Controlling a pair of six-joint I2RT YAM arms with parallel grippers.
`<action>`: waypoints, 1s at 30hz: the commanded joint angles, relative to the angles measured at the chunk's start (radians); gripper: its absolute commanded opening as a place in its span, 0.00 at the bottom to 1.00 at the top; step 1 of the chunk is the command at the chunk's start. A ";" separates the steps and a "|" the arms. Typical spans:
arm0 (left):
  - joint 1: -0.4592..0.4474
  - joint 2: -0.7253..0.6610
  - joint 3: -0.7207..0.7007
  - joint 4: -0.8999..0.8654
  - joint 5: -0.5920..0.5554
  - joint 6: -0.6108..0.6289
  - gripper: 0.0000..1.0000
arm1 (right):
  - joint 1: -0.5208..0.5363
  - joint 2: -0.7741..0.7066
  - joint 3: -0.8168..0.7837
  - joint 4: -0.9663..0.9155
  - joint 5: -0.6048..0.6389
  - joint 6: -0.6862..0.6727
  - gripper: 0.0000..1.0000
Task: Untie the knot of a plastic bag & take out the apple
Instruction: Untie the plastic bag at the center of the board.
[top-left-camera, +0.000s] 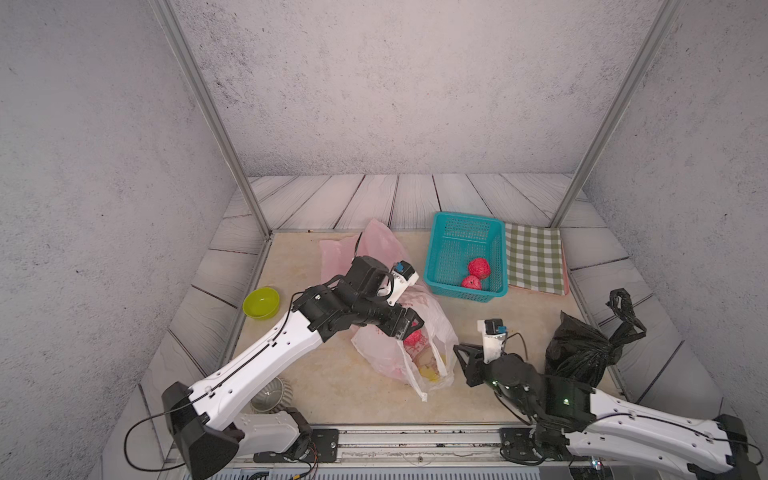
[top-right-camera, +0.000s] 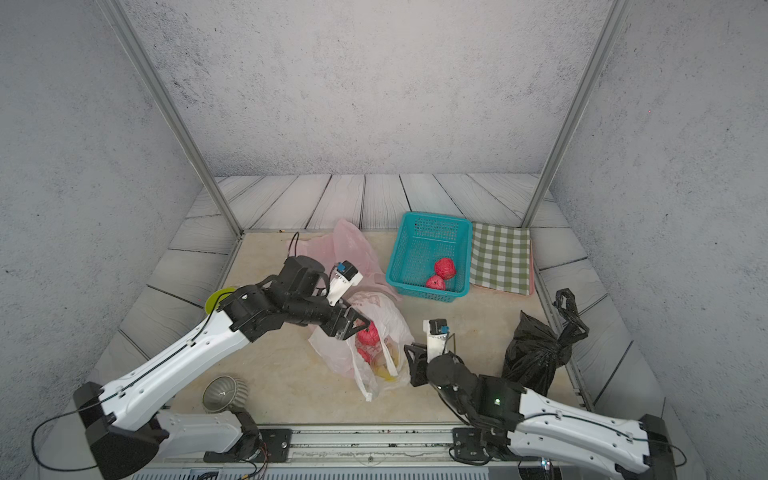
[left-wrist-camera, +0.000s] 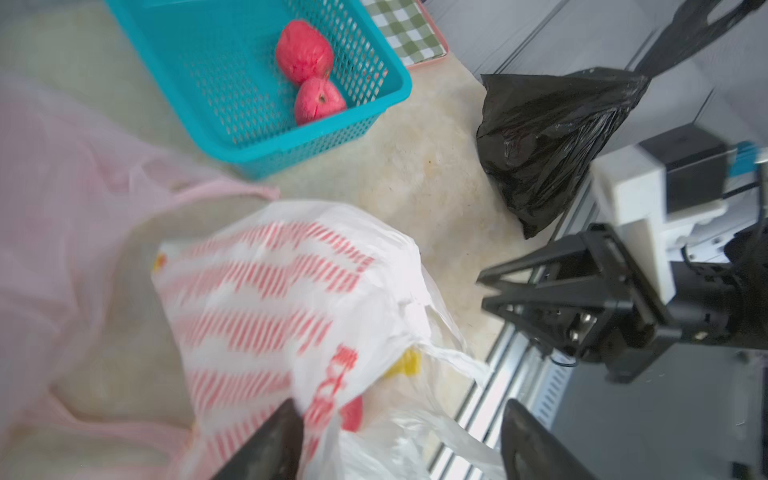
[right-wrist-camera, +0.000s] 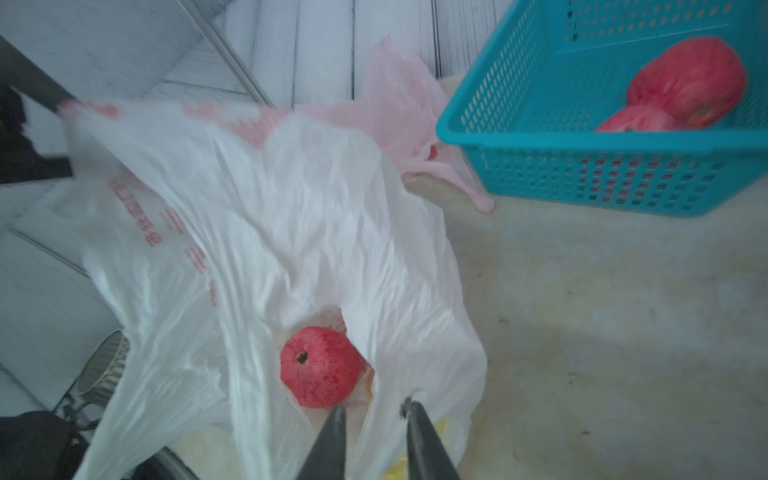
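Note:
A white plastic bag (top-left-camera: 436, 328) (top-right-camera: 395, 320) with red print lies mid-table, its mouth open and its handles loose; no knot shows on it. A red apple (top-left-camera: 413, 337) (top-right-camera: 368, 334) (right-wrist-camera: 320, 370) sits inside, with yellow things beneath it. My left gripper (top-left-camera: 409, 328) (top-right-camera: 357, 328) (left-wrist-camera: 401, 415) stands wide open over the bag's far rim, with film lying slack between its fingers. At the bag's right rim, my right gripper (top-left-camera: 461, 363) (top-right-camera: 409, 365) (right-wrist-camera: 374, 409) has its fingers a little apart, with nothing in the gap.
A teal basket (top-left-camera: 432, 253) at the back holds two red apples (top-left-camera: 478, 268). A checked cloth (top-left-camera: 534, 257) lies to its right. A knotted black bag (top-left-camera: 577, 353) stands at the right, a pink bag (top-left-camera: 374, 245) behind my left arm, and a green bowl (top-left-camera: 261, 302) at the left.

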 joint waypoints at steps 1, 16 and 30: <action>-0.003 -0.199 -0.079 0.068 0.022 -0.160 0.95 | 0.003 -0.127 -0.026 -0.255 0.010 -0.063 0.44; -0.490 -0.110 -0.379 0.258 -0.481 -0.605 0.98 | 0.002 0.216 0.199 -0.323 0.107 -0.133 0.90; -0.506 0.169 -0.111 0.164 -0.750 -0.593 0.96 | 0.003 -0.017 0.098 -0.393 0.042 -0.053 0.85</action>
